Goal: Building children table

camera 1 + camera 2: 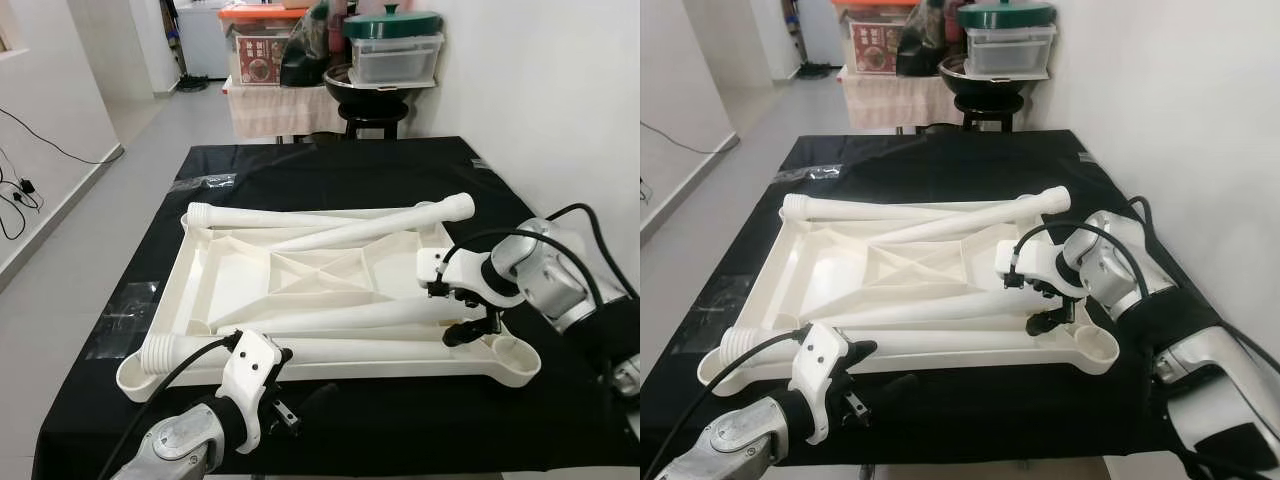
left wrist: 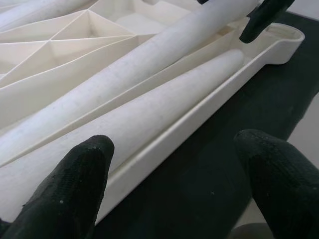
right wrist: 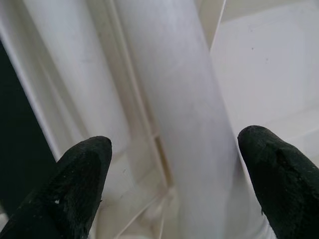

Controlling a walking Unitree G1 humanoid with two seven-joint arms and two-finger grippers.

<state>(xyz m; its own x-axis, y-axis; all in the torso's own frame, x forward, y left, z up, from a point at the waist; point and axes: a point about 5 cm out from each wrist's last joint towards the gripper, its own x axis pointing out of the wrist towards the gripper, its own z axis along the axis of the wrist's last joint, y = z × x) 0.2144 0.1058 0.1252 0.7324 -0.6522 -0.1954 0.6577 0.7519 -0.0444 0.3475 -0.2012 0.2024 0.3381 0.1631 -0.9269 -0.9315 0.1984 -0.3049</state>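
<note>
White plastic is what I'm working with: the upturned tabletop (image 1: 250, 275) lies ribbed side up on the black-draped table (image 1: 330, 165), with four long tapered legs (image 1: 370, 232) lying loose across it. My right gripper (image 1: 462, 312) sits over the tabletop's right end, its fingers (image 3: 79, 174) spread wide on either side of one leg (image 1: 340, 318) and not closed on it. My left gripper (image 1: 285, 400) hovers at the near edge, fingers (image 2: 65, 189) also apart, just beside the nearest leg (image 2: 149, 114) and the rim.
</note>
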